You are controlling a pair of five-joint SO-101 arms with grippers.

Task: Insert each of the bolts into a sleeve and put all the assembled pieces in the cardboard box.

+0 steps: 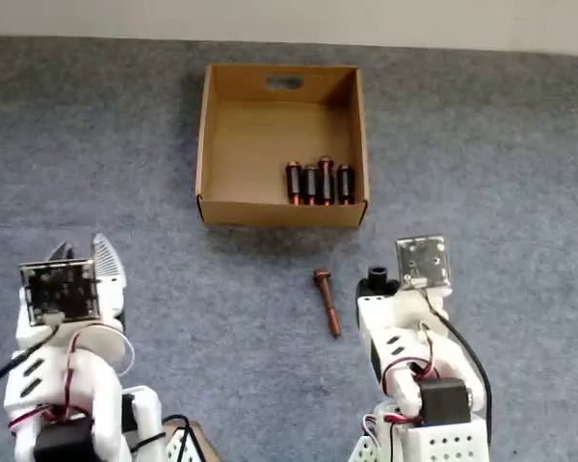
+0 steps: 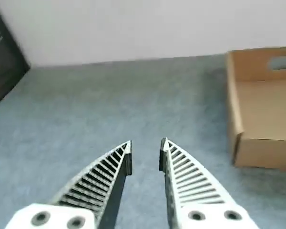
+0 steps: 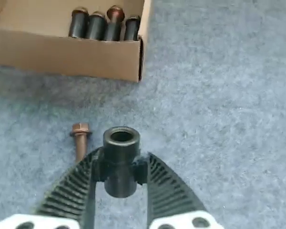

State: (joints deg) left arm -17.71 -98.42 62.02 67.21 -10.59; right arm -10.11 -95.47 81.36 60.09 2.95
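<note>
The bolt (image 1: 327,303) lies loose on the grey bench (image 1: 501,144) between the cardboard box (image 1: 270,212) and the right end effector (image 3: 121,158), head toward the box, just beside that end effector and, as far as the wrist view lets me judge, not touching it. The right end effector is closed narrowly around a black sleeve (image 3: 120,143), whose open bore points up. The left end effector (image 2: 146,145) hangs over bare bench well to the side, its fingers (image 2: 109,176) parted by a narrow gap and holding nothing, while four assembled pieces (image 1: 319,183) lie side by side in the box's near right corner.
</note>
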